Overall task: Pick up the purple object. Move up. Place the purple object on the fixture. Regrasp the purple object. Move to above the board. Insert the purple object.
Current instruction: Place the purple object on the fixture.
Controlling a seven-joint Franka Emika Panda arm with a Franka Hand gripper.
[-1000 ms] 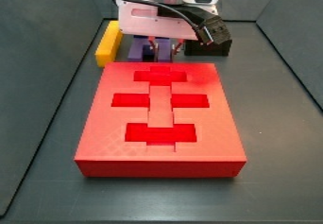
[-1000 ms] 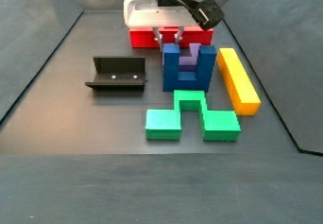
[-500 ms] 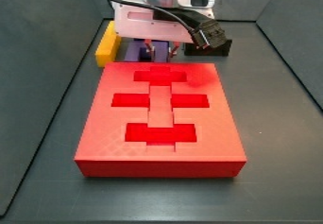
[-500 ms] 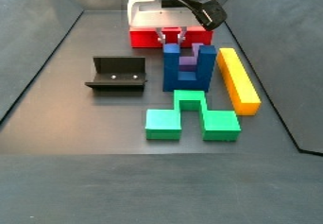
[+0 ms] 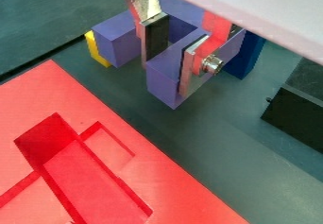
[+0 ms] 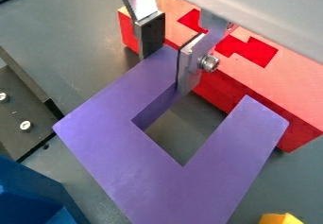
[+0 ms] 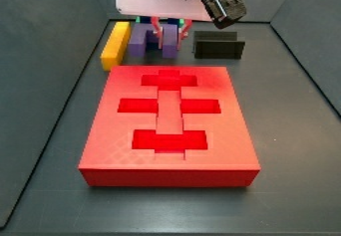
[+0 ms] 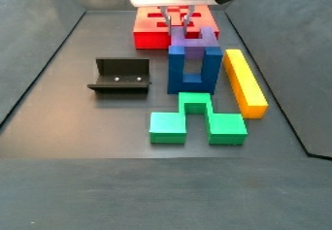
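Gripper [image 5: 177, 50] clamped on one prong of the purple object [image 5: 173, 72]; both wrist views show the silver fingers [image 6: 190, 62] pinching that prong wall, dark pad on the opposite face. Purple object [image 6: 177, 133] hangs below the gripper, U opening facing the board. In a side view the gripper [image 8: 180, 22] sits above the blue block [image 8: 178, 69], purple object [image 8: 201, 51] near the blue block's top edge; can't tell if they touch. Board [image 7: 170, 120] lies in front of the gripper, cut-outs unobstructed. Fixture [image 8: 119, 77] is off to the side on the counter [image 8: 91, 127], well apart, open floor around it. Yellow bar [image 8: 244, 81] runs just beside the blue block. Green block [image 8: 195, 119] beyond it.
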